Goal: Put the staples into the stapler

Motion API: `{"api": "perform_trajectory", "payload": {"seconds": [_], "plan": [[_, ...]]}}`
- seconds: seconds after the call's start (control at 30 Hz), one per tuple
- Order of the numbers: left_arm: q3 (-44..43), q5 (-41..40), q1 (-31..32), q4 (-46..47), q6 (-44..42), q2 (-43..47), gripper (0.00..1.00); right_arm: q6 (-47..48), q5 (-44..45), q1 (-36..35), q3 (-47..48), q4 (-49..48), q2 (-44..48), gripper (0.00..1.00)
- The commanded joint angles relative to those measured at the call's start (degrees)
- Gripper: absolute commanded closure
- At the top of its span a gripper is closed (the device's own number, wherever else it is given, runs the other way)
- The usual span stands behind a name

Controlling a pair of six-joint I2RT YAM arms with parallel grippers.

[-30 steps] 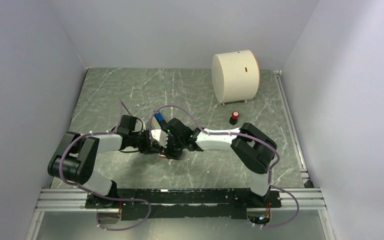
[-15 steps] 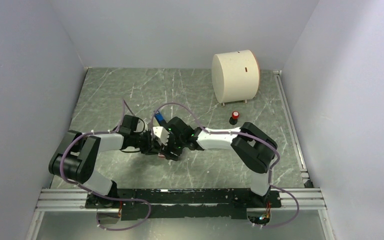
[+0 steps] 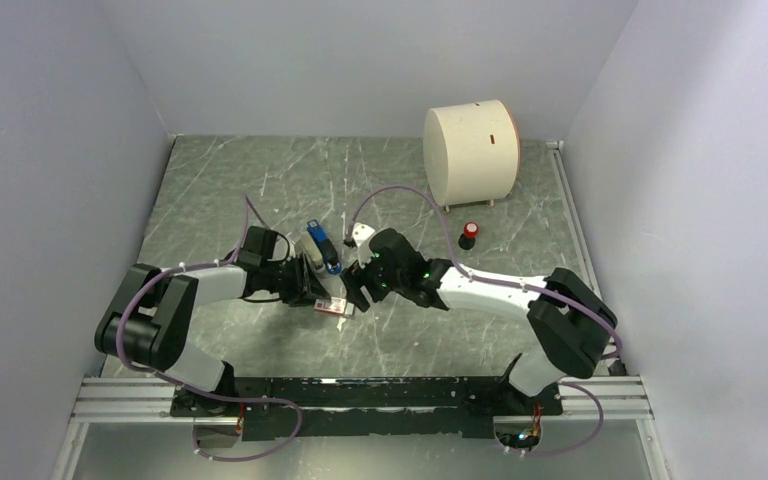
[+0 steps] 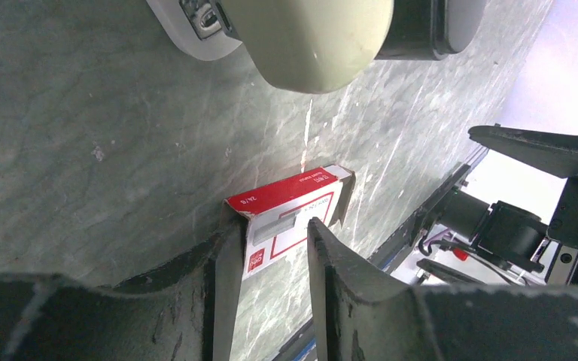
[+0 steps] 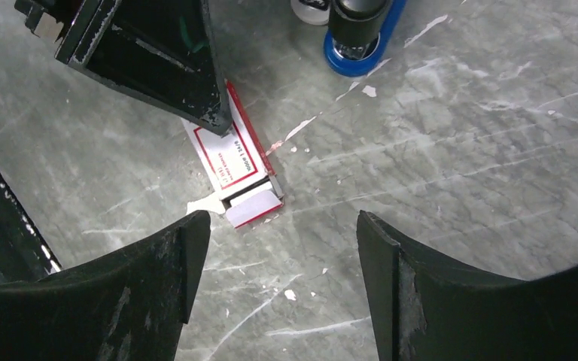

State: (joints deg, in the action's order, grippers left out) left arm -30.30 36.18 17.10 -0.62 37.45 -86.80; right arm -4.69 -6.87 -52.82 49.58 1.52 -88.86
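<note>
Stapler (image 3: 317, 245) stands at frame centre overhead, not yet loaded. Right fingers (image 5: 158, 301) have backed away, wide and empty. Left fingers (image 4: 346, 301) straddle the staple box (image 4: 293, 207), grip unclear. Its flap looks open, so staples likely come next.

Bare table (image 3: 400, 340) lies open at six o'clock of the staple box (image 3: 333, 307); the left gripper (image 3: 316, 294) crowds ten, the right gripper (image 3: 353, 295) two, the stapler (image 3: 320, 248) twelve.

Staple box (image 4: 290, 203): small label print, too blurred to read.
</note>
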Motion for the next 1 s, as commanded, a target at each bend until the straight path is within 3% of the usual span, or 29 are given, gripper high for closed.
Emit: {"api": "perform_trajectory", "payload": {"seconds": [0.0, 0.1, 0.27, 0.4, 0.63, 0.97], "plan": [[1.1, 0.5, 0.4, 2.8, 0.5, -0.6, 0.60, -1.3, 0.6, 0.1, -3.6, -4.8, 1.5, 0.26], [1.8, 2.5, 0.4, 4.7, 1.8, -1.5, 0.64, 3.3, -2.2, 0.0, -3.3, -4.8, 0.6, 0.26], [3.2, 2.2, 0.4, 6.2, 3.9, -1.1, 0.71, -12.2, 12.5, -0.8, 3.2, 3.5, -3.7, 0.24], [4.9, 3.3, 0.4, 9.5, 6.2, -1.1, 0.72, -22.2, 14.2, -1.7, 2.6, 3.9, -4.6, 0.25], [4.8, 2.3, 0.4, 9.0, 5.3, -1.2, 0.71, -27.2, 14.7, -3.3, 6.4, 9.5, -9.0, 0.29], [3.9, 0.7, 0.3, 7.6, 4.4, -1.4, 0.69, -27.2, 14.4, -3.3, 7.5, 14.4, -9.6, 0.51]]}}
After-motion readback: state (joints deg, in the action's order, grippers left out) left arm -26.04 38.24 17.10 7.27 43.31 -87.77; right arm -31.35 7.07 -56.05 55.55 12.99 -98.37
